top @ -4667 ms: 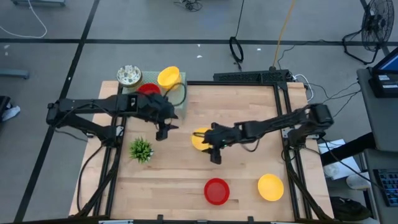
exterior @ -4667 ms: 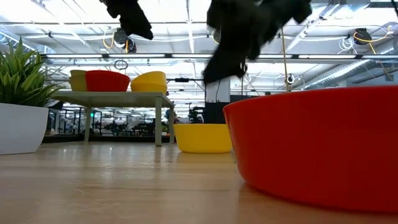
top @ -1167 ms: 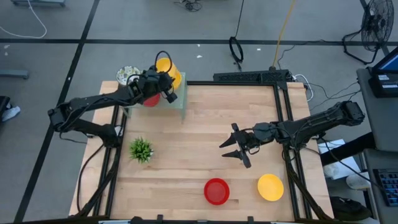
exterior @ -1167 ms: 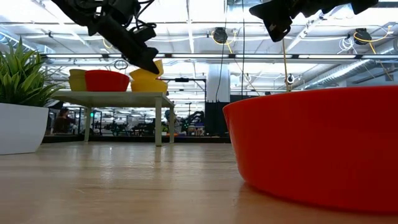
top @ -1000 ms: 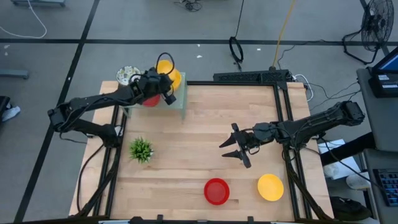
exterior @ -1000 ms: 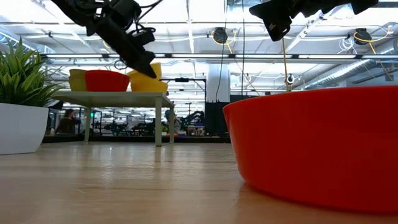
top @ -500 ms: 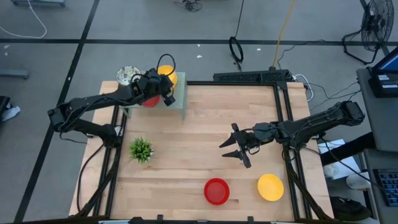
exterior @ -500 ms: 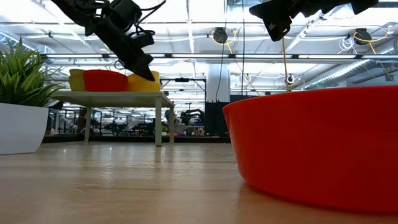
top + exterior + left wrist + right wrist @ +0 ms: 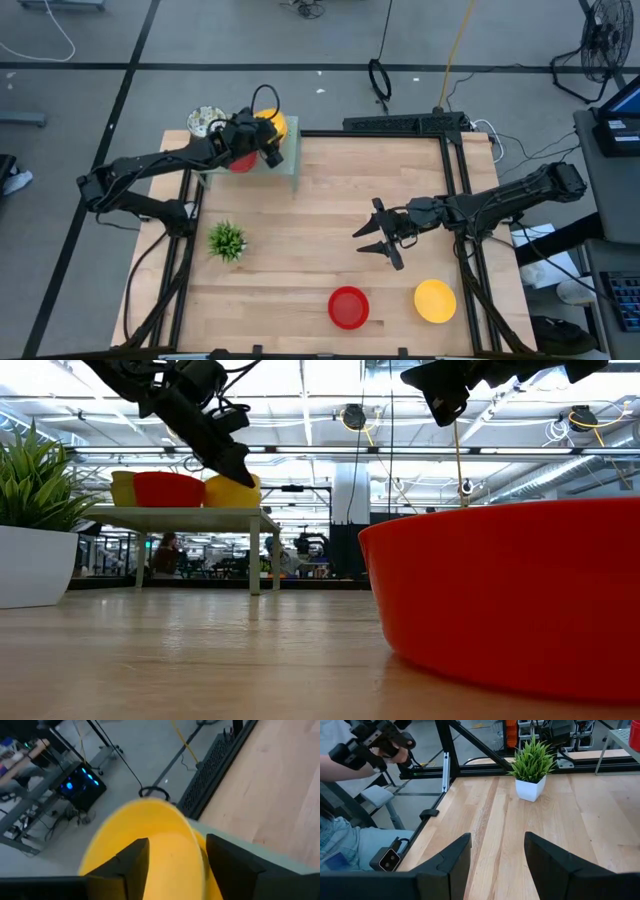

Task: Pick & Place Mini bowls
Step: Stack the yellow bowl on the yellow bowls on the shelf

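My left gripper [image 9: 262,142] hangs open over the pale green rack [image 9: 291,166] at the table's far left corner. Its fingers stand either side of the near rim of a yellow mini bowl [image 9: 150,827], one over the hollow and one outside. That bowl [image 9: 236,491] rests on the rack beside a red bowl [image 9: 170,490] and a pale speckled bowl [image 9: 205,120]. My right gripper [image 9: 366,240] is open and holds nothing, above the table's right half. A red bowl [image 9: 348,307] and a yellow bowl [image 9: 435,300] sit on the table near its near edge. My left gripper stands open across the yellow bowl's rim [image 9: 196,851], slanting down from the near side. The rim runs close by one finger [image 9: 227,865]. Whether either finger touches the bowl, I cannot tell.
A small green plant in a white pot [image 9: 227,241] stands on the table's left side, also in the right wrist view [image 9: 532,770]. The rack stands raised on legs [image 9: 254,555]. Black frame rails edge the table. A person's hand shows beyond the near edge.
My left gripper has carried the yellow bowl to the rack. The bowl was tilted above the rack and now is lower, beside the red bowl. My right arm has moved up and to the right.
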`<state>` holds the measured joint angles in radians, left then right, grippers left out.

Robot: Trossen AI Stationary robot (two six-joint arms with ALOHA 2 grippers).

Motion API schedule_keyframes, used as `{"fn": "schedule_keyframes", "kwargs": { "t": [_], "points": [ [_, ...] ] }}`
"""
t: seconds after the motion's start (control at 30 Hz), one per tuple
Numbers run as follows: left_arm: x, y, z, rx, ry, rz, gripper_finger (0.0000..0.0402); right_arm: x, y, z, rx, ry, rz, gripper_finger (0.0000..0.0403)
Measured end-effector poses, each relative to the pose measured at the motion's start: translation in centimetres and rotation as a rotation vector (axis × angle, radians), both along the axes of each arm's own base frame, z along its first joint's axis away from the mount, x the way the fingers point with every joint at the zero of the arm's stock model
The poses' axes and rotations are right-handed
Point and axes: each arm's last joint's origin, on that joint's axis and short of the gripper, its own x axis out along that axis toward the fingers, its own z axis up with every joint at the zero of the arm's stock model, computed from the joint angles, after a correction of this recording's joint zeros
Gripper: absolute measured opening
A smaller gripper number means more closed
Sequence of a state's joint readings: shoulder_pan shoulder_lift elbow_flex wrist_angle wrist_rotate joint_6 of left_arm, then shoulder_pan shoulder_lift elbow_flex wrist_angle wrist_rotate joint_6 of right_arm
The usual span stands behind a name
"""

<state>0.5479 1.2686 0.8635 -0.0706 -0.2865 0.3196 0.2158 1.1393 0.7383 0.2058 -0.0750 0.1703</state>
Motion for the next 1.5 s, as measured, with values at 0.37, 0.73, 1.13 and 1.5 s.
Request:
{"fn": "schedule_keyframes", "kwargs": {
  "t": [0.37,0.73,1.13,1.5],
  "points": [
    [-0.1,-0.2,1.5,0.072,-0.085,-0.01,0.0214,0.0,0.0,0.0,0.0,0.0,0.0,0.0171],
    [0.4,-4.0,2.8,-0.239,-0.329,-0.254,0.0214,0.3,0.3,1.2,0.029,-0.132,0.005,0.0171],
    [2.1,-10.2,2.2,-0.547,-0.305,-0.583,0.0214,1.6,3.6,-1.7,0.066,0.059,-0.004,0.0171],
    [2.6,-15.1,2.2,-0.57,-0.258,-0.741,0.0214,2.2,7.3,-5.3,0.409,0.554,-0.124,0.0171]
  ]
}}
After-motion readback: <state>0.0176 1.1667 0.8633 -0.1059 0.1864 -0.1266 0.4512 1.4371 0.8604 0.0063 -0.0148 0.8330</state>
